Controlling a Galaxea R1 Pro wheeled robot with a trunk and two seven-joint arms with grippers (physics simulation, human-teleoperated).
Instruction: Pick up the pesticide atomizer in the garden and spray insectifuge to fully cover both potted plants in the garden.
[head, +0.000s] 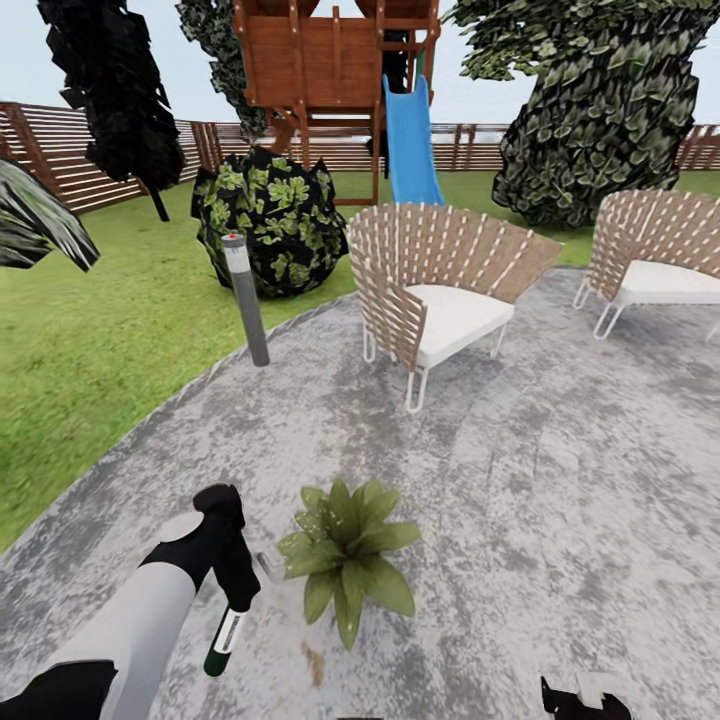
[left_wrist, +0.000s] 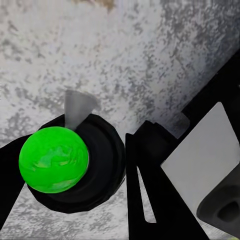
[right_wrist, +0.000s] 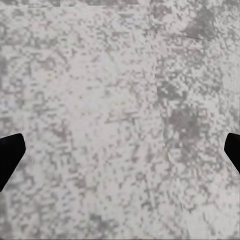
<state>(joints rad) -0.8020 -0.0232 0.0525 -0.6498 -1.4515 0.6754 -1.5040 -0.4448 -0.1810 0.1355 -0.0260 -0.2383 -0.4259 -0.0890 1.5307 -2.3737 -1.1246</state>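
Mottled grey stone patio (head: 560, 480) with lawn (head: 90, 340) along its left edge, fence (head: 60, 150) behind. Left gripper (head: 232, 590) clamps the spray bottle (head: 222, 640) just beside a potted plant (head: 345, 555) on the patio. Right gripper (right_wrist: 120, 155) fingers spread wide over bare stone. Two wicker chairs (head: 440, 290), bollard lamp (head: 246, 300), slide (head: 410, 140).

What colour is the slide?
Blue; the slide shows best in the head view.

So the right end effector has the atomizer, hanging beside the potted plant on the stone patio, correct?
Not quite: the head view shows the left end effector holding the atomizer, not the right. The rest stands: it hangs beside the potted plant on the stone patio.
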